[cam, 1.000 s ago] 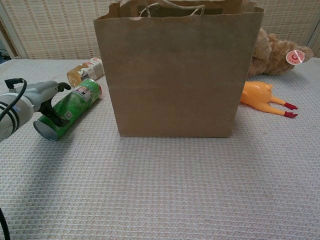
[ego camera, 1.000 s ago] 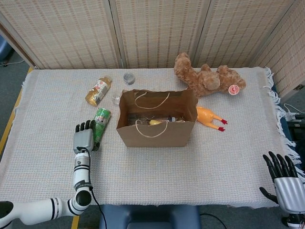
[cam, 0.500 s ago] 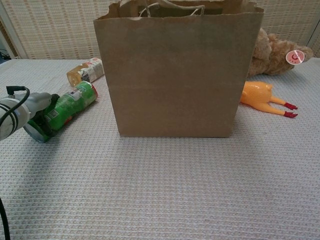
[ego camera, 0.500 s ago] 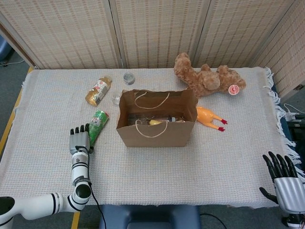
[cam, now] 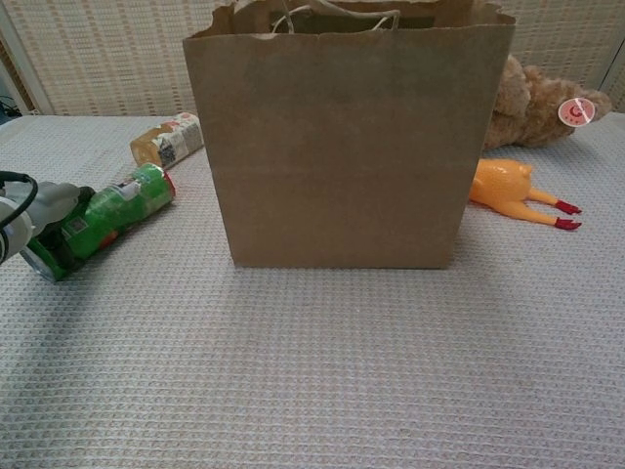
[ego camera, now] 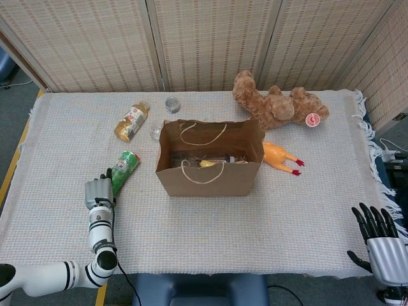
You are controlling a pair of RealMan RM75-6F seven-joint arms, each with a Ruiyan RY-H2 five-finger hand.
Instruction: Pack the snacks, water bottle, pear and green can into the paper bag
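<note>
Chest view shows my left hand (cam: 44,217) clasping the lying green cylindrical can (cam: 107,217), right hand (ego camera: 380,241) splayed, holding nothing, so next I lift it over the brown paper bag (cam: 342,147).

The head view looks steeply down from high above the near edge of the table (ego camera: 299,217), taking in the whole top. The chest view sits low and close, facing level across it. Both share the bag (ego camera: 209,158) (cam: 342,137) and can (ego camera: 123,168) (cam: 112,210).
</note>
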